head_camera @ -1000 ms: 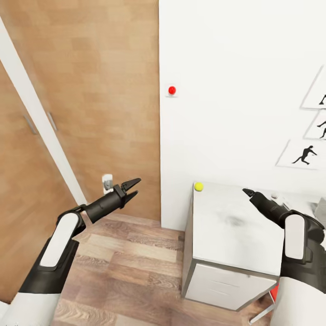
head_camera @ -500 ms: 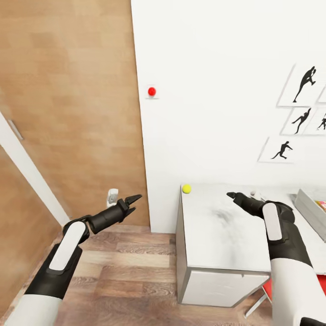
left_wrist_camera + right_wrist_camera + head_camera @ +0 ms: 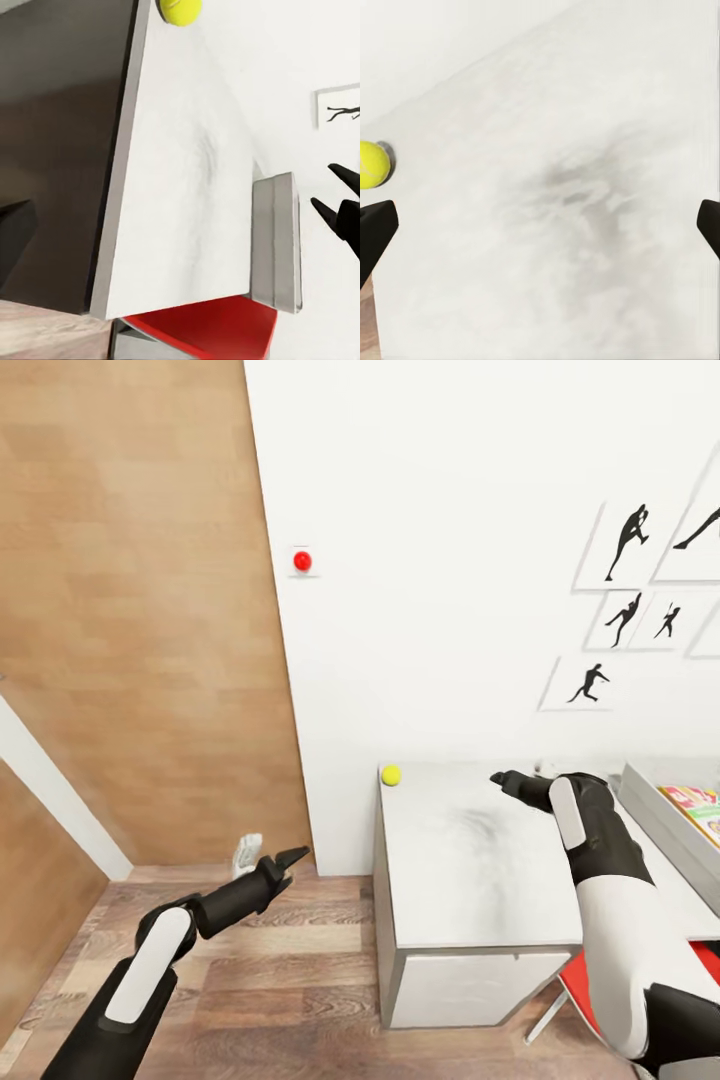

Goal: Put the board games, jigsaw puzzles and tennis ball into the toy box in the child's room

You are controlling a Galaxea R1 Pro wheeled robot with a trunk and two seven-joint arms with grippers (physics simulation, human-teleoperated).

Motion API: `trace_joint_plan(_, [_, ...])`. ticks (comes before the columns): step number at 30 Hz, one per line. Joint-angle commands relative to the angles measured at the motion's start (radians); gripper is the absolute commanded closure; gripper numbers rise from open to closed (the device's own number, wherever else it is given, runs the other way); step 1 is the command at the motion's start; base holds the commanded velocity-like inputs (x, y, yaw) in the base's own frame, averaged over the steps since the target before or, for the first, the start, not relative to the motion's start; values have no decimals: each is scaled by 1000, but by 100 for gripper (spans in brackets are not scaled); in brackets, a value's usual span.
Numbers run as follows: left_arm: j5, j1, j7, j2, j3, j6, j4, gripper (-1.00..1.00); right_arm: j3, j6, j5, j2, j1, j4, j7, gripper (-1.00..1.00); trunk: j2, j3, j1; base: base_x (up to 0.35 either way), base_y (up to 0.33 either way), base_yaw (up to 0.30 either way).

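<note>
The tennis ball (image 3: pixel 391 774) sits at the far left corner of the table (image 3: pixel 470 860), next to the wall. It also shows as the tennis ball (image 3: pixel 373 164) and the tennis ball (image 3: pixel 180 9). My right gripper (image 3: pixel 503 781) hovers open over the table's back edge, about a hand's width right of the ball, with nothing between its fingers (image 3: pixel 375 232). My left gripper (image 3: pixel 290 858) is open and empty, low over the floor left of the table. The toy box (image 3: pixel 650 807) stands at the table's right end with a flat colourful printed thing (image 3: pixel 700 805) inside.
A white wall with black figure pictures (image 3: pixel 590 685) and a red button (image 3: pixel 302 561) backs the table. A wooden door panel (image 3: pixel 140 610) stands at the left over wood flooring (image 3: pixel 300 980). A red chair (image 3: pixel 202 330) is tucked under the table by the drawer unit (image 3: pixel 470 985).
The whole head view has swung right, bringing the toy box into sight. My right arm has reached further over the table. My left arm has dropped lower.
</note>
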Motion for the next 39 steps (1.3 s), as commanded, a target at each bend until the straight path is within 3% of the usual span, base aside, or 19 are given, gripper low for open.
trace_joint_plan(1, [-3, 17, -4, 1, 0, -5, 1, -100, 4, 2, 7, 1, -14, 10, -13, -100, -2, -2, 1, 6, 5, -57])
trace_joint_plan(9, [-7, 65, -7, 2, 2, -24, -1, -100, 32, 23, 54, 9, -51, 40, -16, -100, -2, -3, 1, 3, 3, -32])
trace_joint_plan(13, [-8, 77, -8, 3, 2, -29, -7, -100, 101, 52, 66, 23, -61, 51, -15, -100, -2, -3, 1, 1, 1, -12])
trace_joint_plan(14, [-8, 77, -8, 3, 2, -29, -7, -100, 101, 52, 66, 23, -61, 51, -15, -100, -2, -3, 1, 1, 1, -10])
trace_joint_plan(16, [-8, 81, -8, 4, 3, -31, -9, -100, 161, 64, 68, 30, -64, 57, -15, -100, -2, -3, 1, 1, 1, -7])
trace_joint_plan(17, [-8, 81, -8, 4, 3, -31, -9, -100, 161, 64, 68, 30, -64, 57, -15, -100, -2, -3, 1, 1, 1, -6])
trace_joint_plan(19, [-9, 84, -9, 5, 5, -32, -11, -100, 213, 71, 70, 39, -66, 61, -15, -100, -2, -3, 1, 0, 0, -4])
trace_joint_plan(20, [-9, 84, -9, 5, 5, -32, -11, -100, 213, 71, 70, 39, -66, 61, -15, -100, -2, -3, 1, 0, 0, -4])
trace_joint_plan(22, [-9, 87, -9, 8, 5, -32, -12, -100, 249, 72, 71, 58, -67, 64, -15, -100, -2, -3, 1, 0, 0, -3])
trace_joint_plan(25, [-9, 88, -9, 11, 6, -33, -12, -100, 263, 73, 71, 73, -66, 66, -15, -100, -2, -3, 1, 0, 0, -2])
trace_joint_plan(27, [-7, 90, -10, 16, 10, -33, -13, -100, 284, 73, 73, 105, -62, 66, -15, -100, -2, -3, 1, 0, 0, -1])
trace_joint_plan(28, [-7, 90, -10, 16, 10, -33, -13, -100, 284, 73, 73, 105, -62, 66, -15, -100, -2, -3, 1, 0, 0, -1])
trace_joint_plan(30, [-5, 92, -10, 20, 17, -33, -13, -100, 298, 74, 76, 131, -59, 63, -15, -100, -2, -3, 1, 0, 0, -1])
trace_joint_plan(39, [-1, 95, -10, 24, 29, -32, -13, -100, 313, 77, 75, 162, -56, 58, -15, -100, -2, -3, 1, 0, 0, 51])
